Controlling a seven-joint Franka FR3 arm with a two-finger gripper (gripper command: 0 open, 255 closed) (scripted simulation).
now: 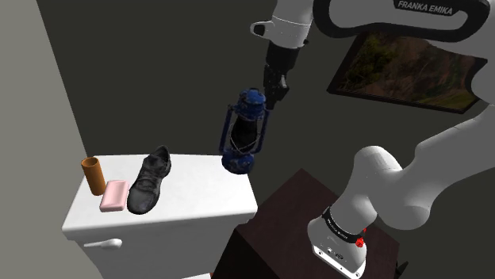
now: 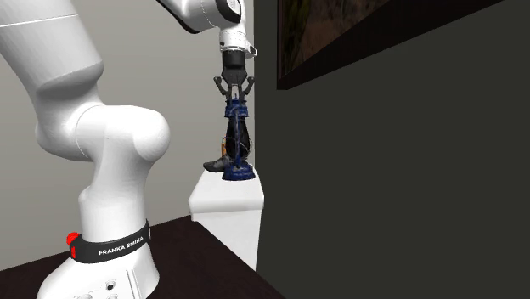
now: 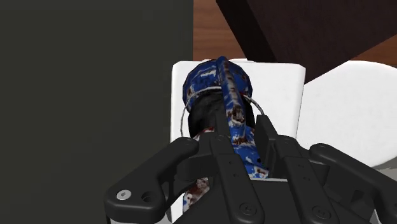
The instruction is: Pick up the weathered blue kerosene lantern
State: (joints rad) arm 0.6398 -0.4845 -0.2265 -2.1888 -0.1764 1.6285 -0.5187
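The pincer clasps the blue lantern at its top, base by the white cabinet edge near the wall.

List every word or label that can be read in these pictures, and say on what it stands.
"FRANKA EMIKA": on the arm's upper link.
"FRANKA EMIKA": on the black band at the arm's base.
The band's lettering in the shoulder view is too small to read.
The lantern bears no text.
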